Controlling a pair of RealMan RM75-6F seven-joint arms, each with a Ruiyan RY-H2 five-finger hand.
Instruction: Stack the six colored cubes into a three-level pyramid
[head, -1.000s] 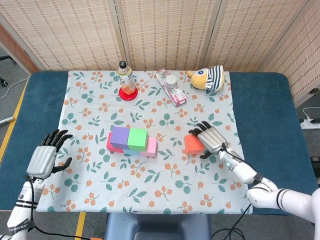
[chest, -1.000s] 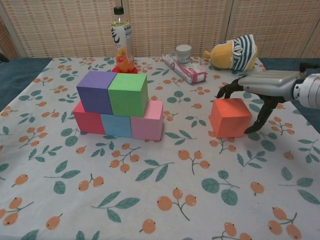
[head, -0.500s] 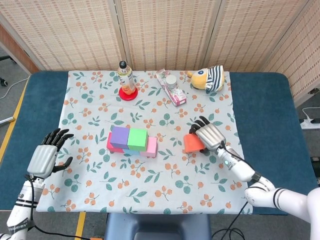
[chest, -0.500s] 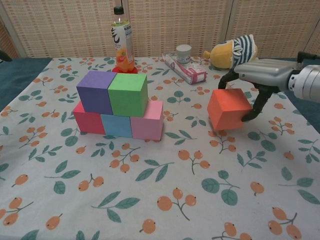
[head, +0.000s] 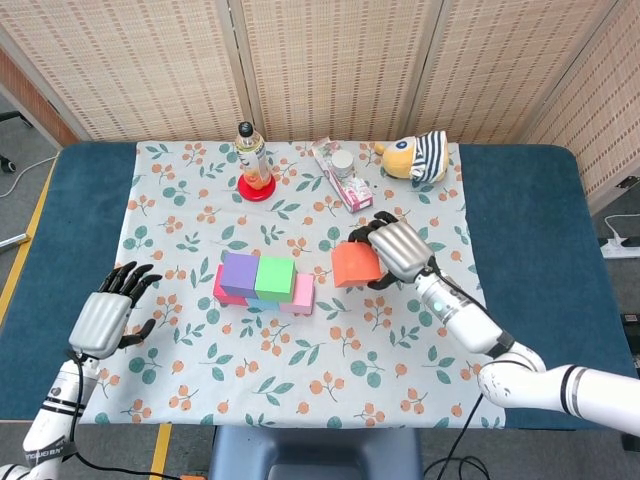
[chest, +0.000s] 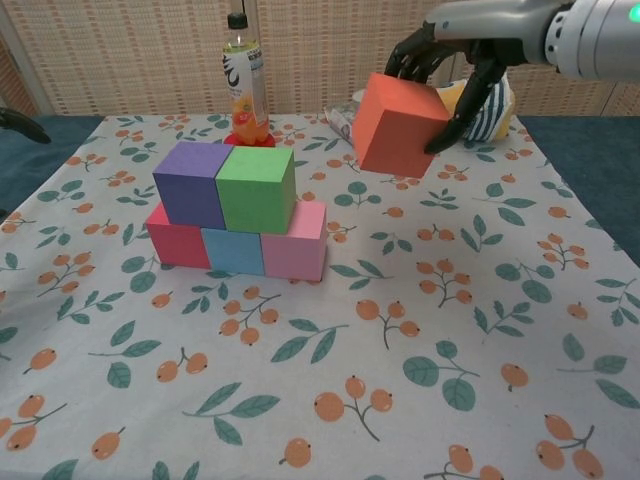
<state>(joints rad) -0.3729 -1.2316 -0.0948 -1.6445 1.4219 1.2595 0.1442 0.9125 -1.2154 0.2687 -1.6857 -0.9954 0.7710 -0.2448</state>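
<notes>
Orange cube (chest: 401, 124) held aloft in right hand (chest: 470, 45) fingers (chest: 478, 85); only head view shows left hand (head: 103, 318) spread wide

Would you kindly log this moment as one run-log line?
right hand: holds orange cube aloft | left hand: open, idle | stack: purple cube, green cube on base row | top level: not yet placed

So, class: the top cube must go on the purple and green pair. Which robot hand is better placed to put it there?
The right robot hand: it holds the orange cube lifted beside the stack. The left robot hand is open, off to the far side of the purple cube and green cube.
</notes>
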